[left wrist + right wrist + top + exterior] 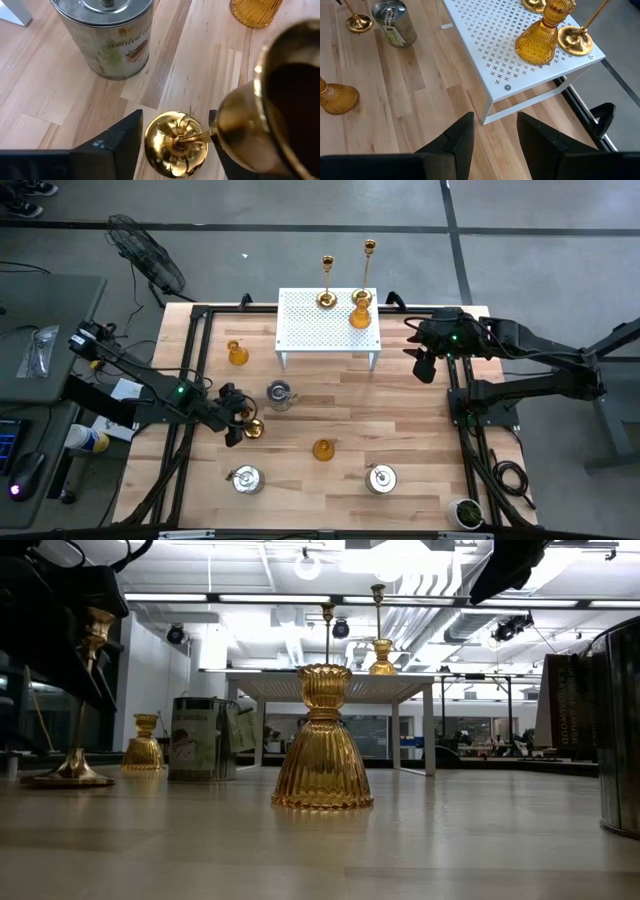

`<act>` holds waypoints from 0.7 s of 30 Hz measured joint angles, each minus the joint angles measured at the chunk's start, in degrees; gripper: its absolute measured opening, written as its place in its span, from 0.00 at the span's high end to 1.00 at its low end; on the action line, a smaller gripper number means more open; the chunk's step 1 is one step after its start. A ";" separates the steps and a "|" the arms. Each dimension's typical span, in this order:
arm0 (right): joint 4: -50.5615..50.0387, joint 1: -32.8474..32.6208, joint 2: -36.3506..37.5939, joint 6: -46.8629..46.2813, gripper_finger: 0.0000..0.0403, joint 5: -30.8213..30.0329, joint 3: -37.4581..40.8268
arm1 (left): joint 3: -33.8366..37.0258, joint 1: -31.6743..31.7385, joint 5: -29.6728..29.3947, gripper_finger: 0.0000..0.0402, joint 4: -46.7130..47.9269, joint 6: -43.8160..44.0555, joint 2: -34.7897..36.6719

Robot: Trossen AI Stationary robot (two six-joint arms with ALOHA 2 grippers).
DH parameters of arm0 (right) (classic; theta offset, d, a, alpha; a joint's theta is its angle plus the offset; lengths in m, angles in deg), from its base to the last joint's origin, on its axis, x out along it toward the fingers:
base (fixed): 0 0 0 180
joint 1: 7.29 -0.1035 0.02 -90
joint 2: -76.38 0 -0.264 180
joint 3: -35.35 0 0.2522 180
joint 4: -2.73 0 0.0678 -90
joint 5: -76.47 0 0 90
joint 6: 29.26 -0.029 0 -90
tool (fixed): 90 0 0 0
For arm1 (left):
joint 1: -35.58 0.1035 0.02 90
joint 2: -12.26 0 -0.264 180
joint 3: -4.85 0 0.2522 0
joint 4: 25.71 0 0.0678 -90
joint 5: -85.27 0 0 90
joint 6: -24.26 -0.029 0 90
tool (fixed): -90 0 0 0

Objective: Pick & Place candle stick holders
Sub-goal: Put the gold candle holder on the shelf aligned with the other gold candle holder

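Here, far left of the table: left gripper (234, 423) low over the wood, jaws parted and set either side of a short gold candlestick (176, 144). Not clenched: the left wrist view shows bare wood between one finger (118, 143) and the thin stem. Candlestick upright on its round base, long axis vertical, so the stem runs straight up through the gap. The grasp turns on this: jaws only need to come together across the stem, no reach needed.

Just beyond it, toward table centre: a silvery tin (280, 394), near but apart. Amber cup (237, 353) stands farther back on the left.

Front row, left to right: silvery pot (246, 479), amber cup (323, 449), second silvery pot (380, 478), all well apart.

Back centre: white perforated rack (310, 330), carrying two taller gold candlesticks (326, 298) (368, 255) and one amber cup (360, 312) at its right end.

Right: right gripper (425, 366) hangs just off the rack's right end, jaws released, nothing between them. Waiting, by the look of it.

Judgement: left arm is far nearer the short candlestick; next is the squeeze, then lift toward the rack.
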 joint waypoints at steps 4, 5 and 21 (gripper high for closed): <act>0.01 0.00 0.01 0.00 0.65 0.00 0.00 | 0.00 0.02 0.22 0.58 -0.07 0.00 0.00; -0.01 0.00 0.00 0.00 0.65 0.00 0.00 | 0.00 0.02 0.46 0.60 -0.21 -0.02 0.00; 0.01 -0.01 0.00 -0.02 0.65 -0.02 0.00 | -0.02 0.04 1.22 0.94 -3.33 -0.72 0.04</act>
